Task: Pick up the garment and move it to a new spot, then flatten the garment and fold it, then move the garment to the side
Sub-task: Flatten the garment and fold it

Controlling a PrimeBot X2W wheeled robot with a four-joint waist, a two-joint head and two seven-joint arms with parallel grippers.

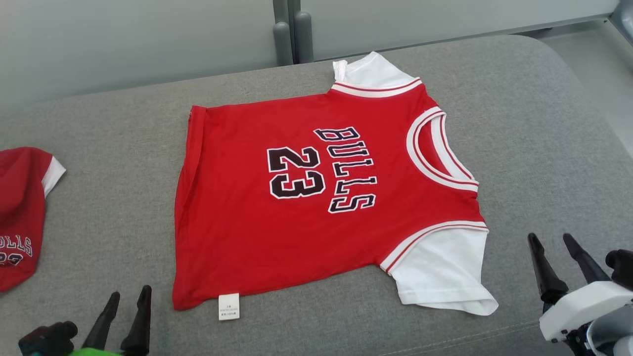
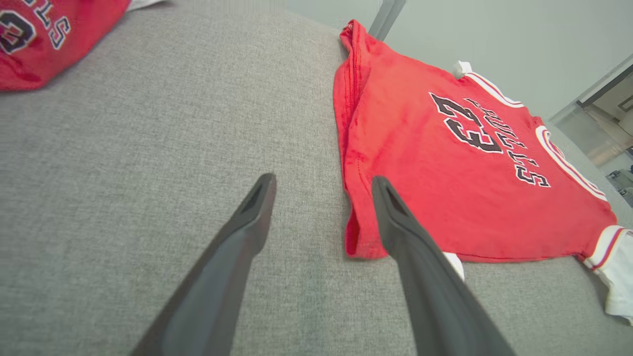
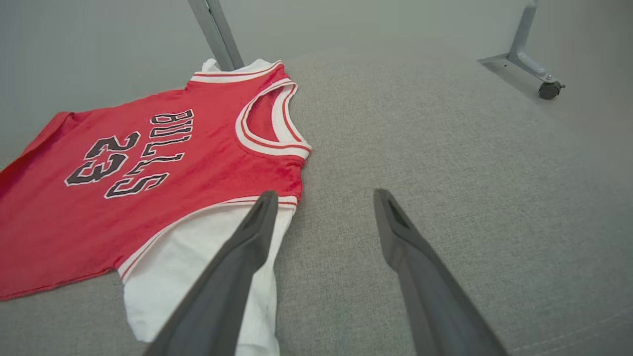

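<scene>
1. Red Bulls 23 jersey (image 1: 316, 198) lies spread flat on the grey upholstered surface (image 1: 544, 123), collar to the right
2. Left gripper (image 1: 131, 291) hangs just beside the jersey's hem, fingers spread, holding nothing
3. Right gripper (image 1: 549, 237) sits near the white sleeve (image 1: 445, 272), fingers apart, empty
4. Second red garment (image 1: 20, 212) at far left, possibly another jersey, well apart

even, soft daylight with faint shadows, sharp head view, wide-angle bending at both wrist views' edges.

Grey woven cushion (image 1: 544, 123), rounded at its far edge; pale grey-green wall (image 1: 123, 39) behind; grey metal posts (image 1: 292, 34); castored frame leg (image 3: 534, 64).
</scene>
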